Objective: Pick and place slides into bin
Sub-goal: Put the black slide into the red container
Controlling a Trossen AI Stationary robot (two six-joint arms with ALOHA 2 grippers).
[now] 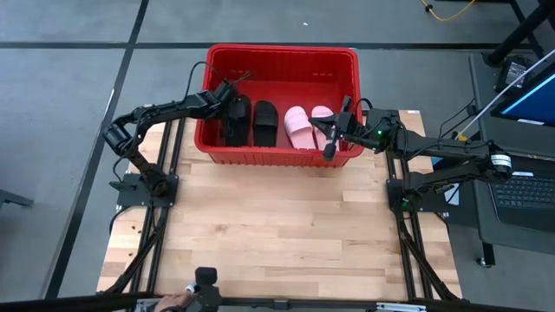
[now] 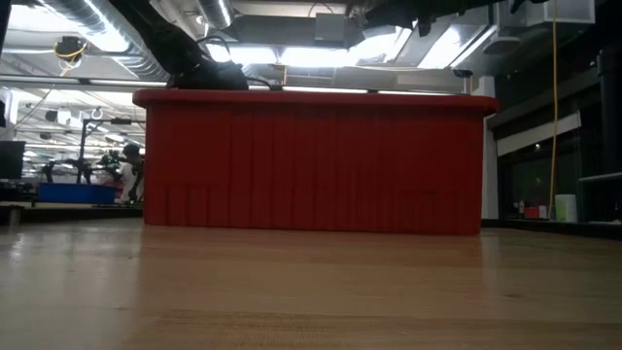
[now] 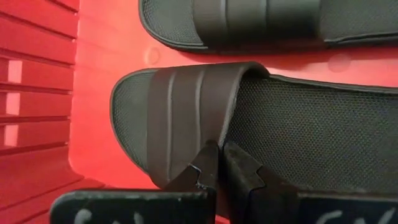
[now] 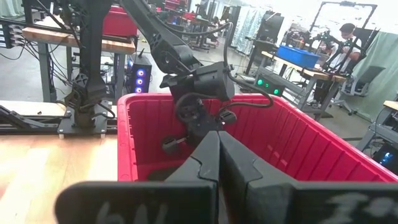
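Jaws of the left gripper [image 3: 217, 163] are closed on the strap of a black slide [image 3: 249, 124] by the bin's [image 1: 279, 156] left wall. Beside it lie the second black slide [image 1: 265, 123] and the pink pair [image 1: 309, 126]. The right gripper [image 1: 330, 147] hovers with closed, empty jaws over the bin's right end, at the counter's [image 1: 277, 225] far edge.

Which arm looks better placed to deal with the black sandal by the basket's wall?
Left. The left pincer sits at the strap of that black slide inside the bin; the right pincer hangs shut at the other end, by the pink pair.
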